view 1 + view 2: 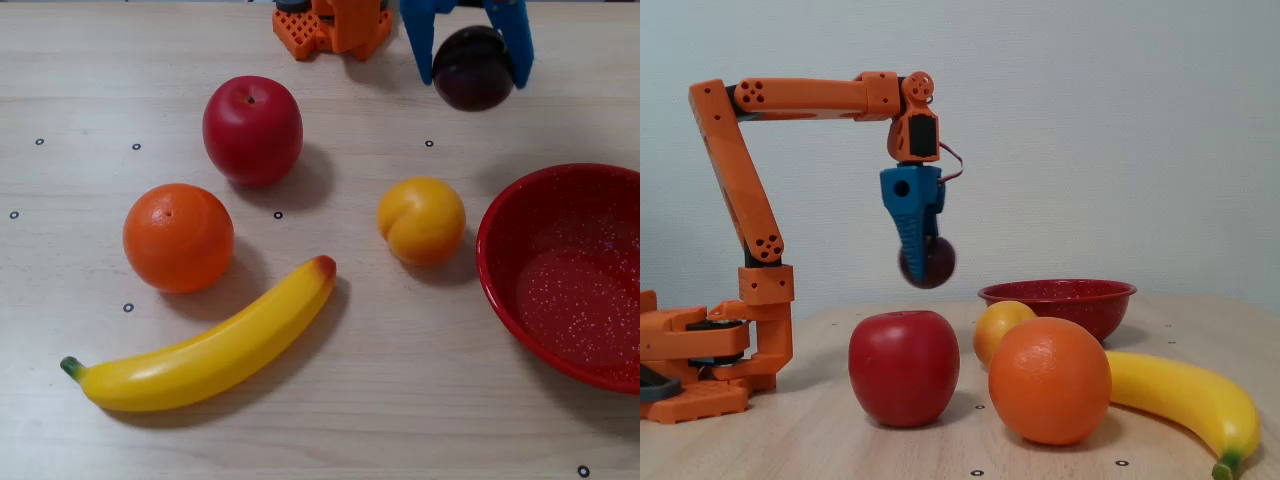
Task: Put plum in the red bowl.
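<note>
The dark purple plum (472,68) is held between the blue fingers of my gripper (474,72) at the top right of the overhead view. In the fixed view the gripper (922,262) hangs from the orange arm and holds the plum (931,264) well above the table. The red bowl (500,262) sits at the right edge of the overhead view, nearer the camera than the plum, and is empty. In the fixed view the bowl (1058,297) lies to the right of the gripper and lower.
A red apple (252,130), an orange (178,237), a yellow-orange peach (421,220) and a banana (210,350) lie on the wooden table. The peach lies just left of the bowl. The arm's orange base (330,25) stands at the top centre.
</note>
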Robot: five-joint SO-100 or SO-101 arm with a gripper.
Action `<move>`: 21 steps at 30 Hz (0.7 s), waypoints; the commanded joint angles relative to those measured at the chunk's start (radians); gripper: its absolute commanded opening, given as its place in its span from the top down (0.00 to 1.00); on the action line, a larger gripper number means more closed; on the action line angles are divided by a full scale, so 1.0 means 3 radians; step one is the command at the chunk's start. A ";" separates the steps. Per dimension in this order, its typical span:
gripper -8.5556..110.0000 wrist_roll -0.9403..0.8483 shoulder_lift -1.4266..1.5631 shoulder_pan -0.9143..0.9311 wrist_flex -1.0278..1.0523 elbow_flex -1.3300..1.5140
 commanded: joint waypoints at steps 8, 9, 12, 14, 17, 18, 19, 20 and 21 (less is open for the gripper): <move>0.93 0.0424 0.0000 -0.0297 -0.1038 -0.0777; 0.93 0.0465 -0.0051 -0.0312 -0.1084 -0.0828; 0.93 0.0649 -0.0210 -0.0343 -0.1248 -0.0997; 0.93 0.0803 -0.0297 -0.0353 -0.1406 -0.1053; 0.93 0.1145 -0.0455 -0.0353 -0.1611 -0.1161; 0.93 0.1258 -0.0481 -0.0343 -0.1718 -0.1135; 0.93 0.1329 -0.0516 -0.0337 -0.1805 -0.1104; 0.93 0.1416 -0.0573 -0.0322 -0.1877 -0.1110; 0.93 0.1508 -0.0639 -0.0307 -0.1948 -0.1125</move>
